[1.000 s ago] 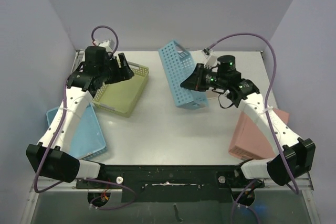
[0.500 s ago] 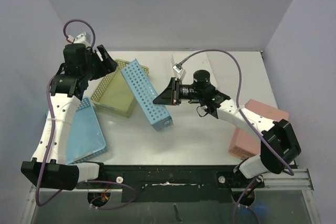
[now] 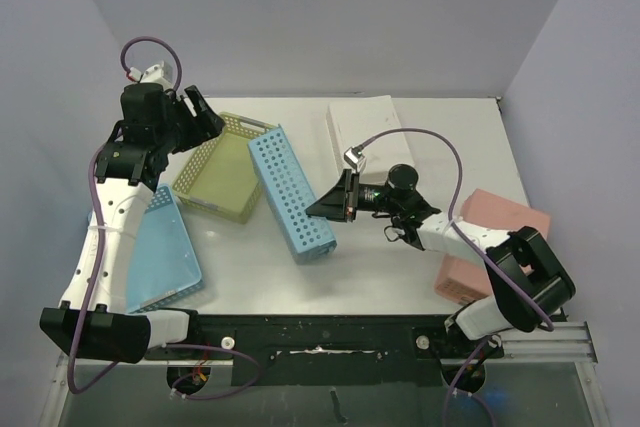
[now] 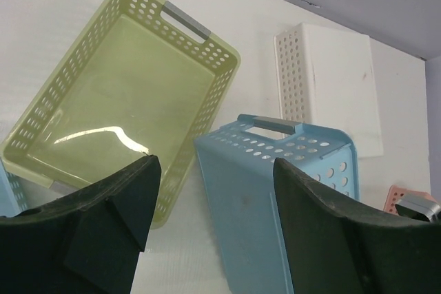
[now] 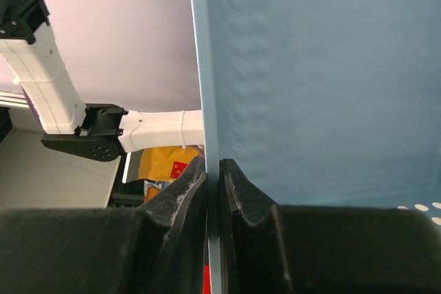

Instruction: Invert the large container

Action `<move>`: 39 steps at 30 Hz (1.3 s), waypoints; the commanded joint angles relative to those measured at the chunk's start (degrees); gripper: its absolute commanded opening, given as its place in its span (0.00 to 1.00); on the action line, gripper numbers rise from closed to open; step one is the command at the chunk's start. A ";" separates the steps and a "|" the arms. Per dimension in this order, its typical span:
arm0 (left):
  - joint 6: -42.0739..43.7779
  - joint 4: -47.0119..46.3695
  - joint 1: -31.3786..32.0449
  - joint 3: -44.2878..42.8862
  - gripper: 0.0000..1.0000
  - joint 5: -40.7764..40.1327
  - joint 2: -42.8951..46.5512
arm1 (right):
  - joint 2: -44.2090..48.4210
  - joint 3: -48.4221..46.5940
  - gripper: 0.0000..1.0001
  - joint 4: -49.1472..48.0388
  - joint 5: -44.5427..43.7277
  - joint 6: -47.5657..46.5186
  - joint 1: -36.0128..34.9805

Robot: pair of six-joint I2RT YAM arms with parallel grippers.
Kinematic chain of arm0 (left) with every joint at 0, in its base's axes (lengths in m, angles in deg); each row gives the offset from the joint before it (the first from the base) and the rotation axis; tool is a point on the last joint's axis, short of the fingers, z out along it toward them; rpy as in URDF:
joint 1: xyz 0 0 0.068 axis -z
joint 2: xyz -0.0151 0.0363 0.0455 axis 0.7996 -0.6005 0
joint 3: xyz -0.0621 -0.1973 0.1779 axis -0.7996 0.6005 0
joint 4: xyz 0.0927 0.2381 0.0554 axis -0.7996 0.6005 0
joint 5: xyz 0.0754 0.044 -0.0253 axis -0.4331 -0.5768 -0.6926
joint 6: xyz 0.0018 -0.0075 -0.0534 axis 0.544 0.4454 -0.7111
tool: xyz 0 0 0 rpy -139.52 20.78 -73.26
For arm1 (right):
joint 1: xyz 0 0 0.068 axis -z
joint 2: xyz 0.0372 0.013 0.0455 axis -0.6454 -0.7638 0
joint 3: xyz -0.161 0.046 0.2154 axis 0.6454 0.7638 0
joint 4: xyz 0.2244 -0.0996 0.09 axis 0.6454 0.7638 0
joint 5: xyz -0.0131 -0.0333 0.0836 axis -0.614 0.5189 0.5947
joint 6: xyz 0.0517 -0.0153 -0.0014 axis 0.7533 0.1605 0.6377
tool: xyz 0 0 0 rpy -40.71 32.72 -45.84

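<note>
Top external shows the pale blue perforated container (image 3: 290,195) tipped sideways

We are looking at a robotics lab test cell. A white worktop (image 3: 380,272) is boxed in on three sides by plain pale walls (image 3: 330,17). Along the worktop's near edge, a black mounting rail (image 3: 320,332) carries two white jointed machines, the left arm (image 3: 102,242) and the right arm (image 3: 455,231), both trailing purple cables (image 3: 410,130). On the worktop sit perforated plastic props in assorted colours: a green basket (image 3: 215,177), a blue basket (image 3: 290,192), a white basket (image 3: 365,127), a pink basket (image 3: 500,217) at its right edge and a pale blue tray (image 3: 165,252) at its left edge.
</note>
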 commanded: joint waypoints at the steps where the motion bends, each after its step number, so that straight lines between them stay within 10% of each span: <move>1: 1.15 -2.59 -0.22 -1.45 0.66 -0.45 0.59 | 3.93 1.86 0.00 -9.72 4.30 6.20 1.65; 22: 0.45 -3.74 -0.19 -0.20 0.66 0.66 0.33 | 17.47 17.37 0.01 17.69 2.47 -0.35 11.97; 29: 0.71 -3.57 -0.13 0.06 0.66 0.67 0.51 | 17.40 5.58 0.40 61.64 -11.89 -30.14 19.09; 39: 1.06 -3.75 -0.14 -0.09 0.66 0.83 0.50 | 12.74 -1.86 0.57 69.71 -18.48 -38.91 20.13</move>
